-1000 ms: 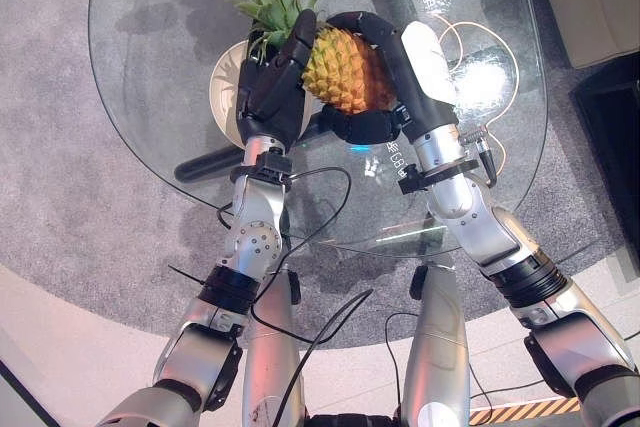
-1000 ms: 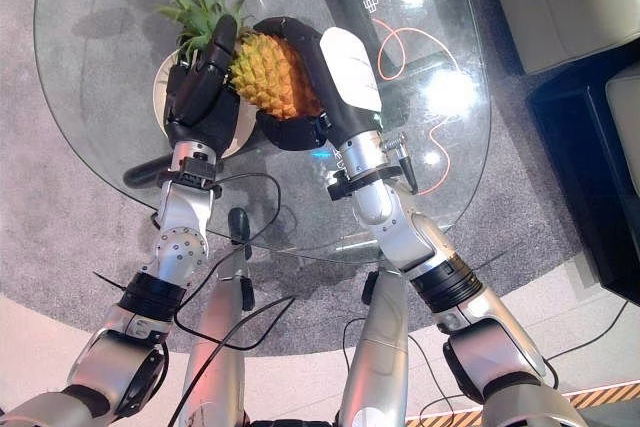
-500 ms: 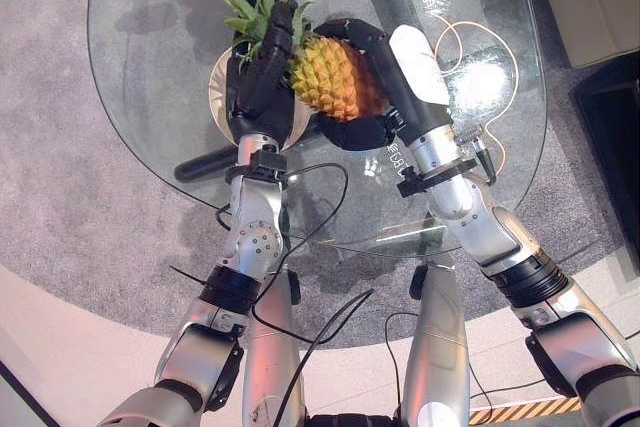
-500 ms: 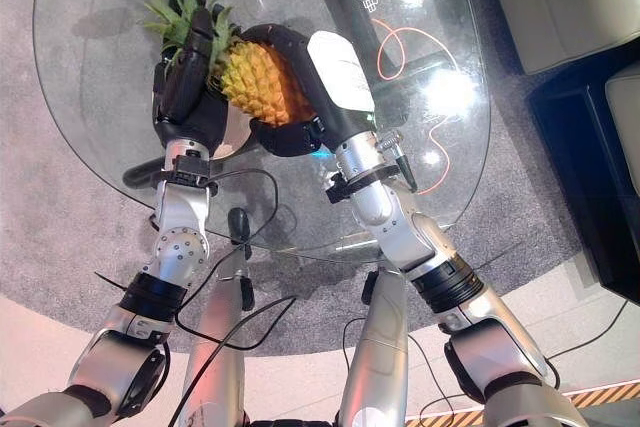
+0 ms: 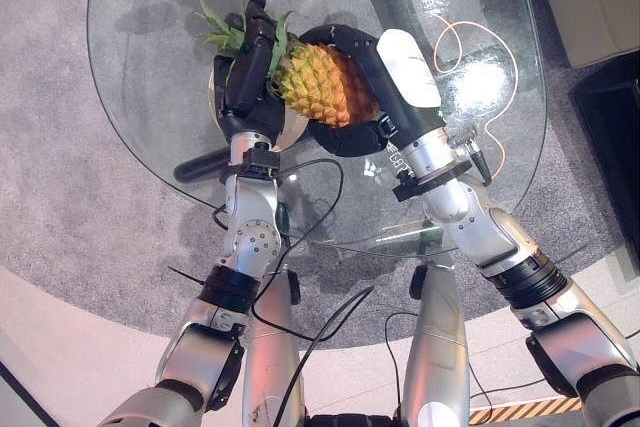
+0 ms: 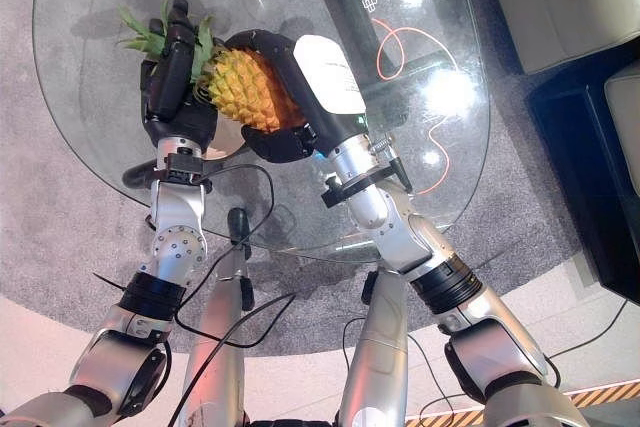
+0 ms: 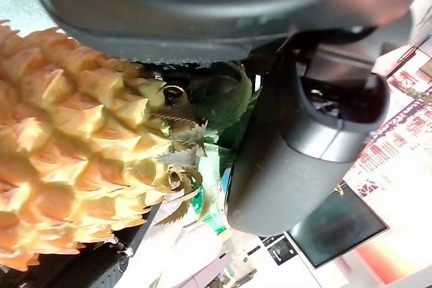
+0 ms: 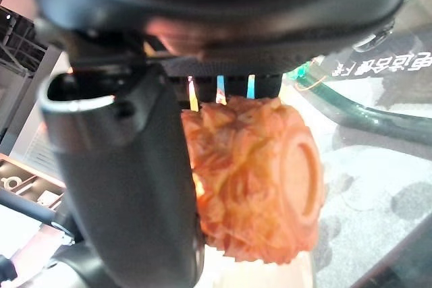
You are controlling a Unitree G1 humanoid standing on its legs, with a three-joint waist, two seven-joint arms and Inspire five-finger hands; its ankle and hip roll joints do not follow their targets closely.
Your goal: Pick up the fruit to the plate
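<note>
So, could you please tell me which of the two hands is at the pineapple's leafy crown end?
The left hand; the right hand wraps the pineapple's base end instead.

Chinese text on the glass table

An orange cable (image 5: 455, 42) crosses the glass table (image 5: 150, 67), which also holds a plate.

You are looking at a yellow-orange, diamond-patterned pineapple (image 5: 318, 87) with green spiky leaves. Black robot hands (image 5: 243, 87) are showing against it.
</note>
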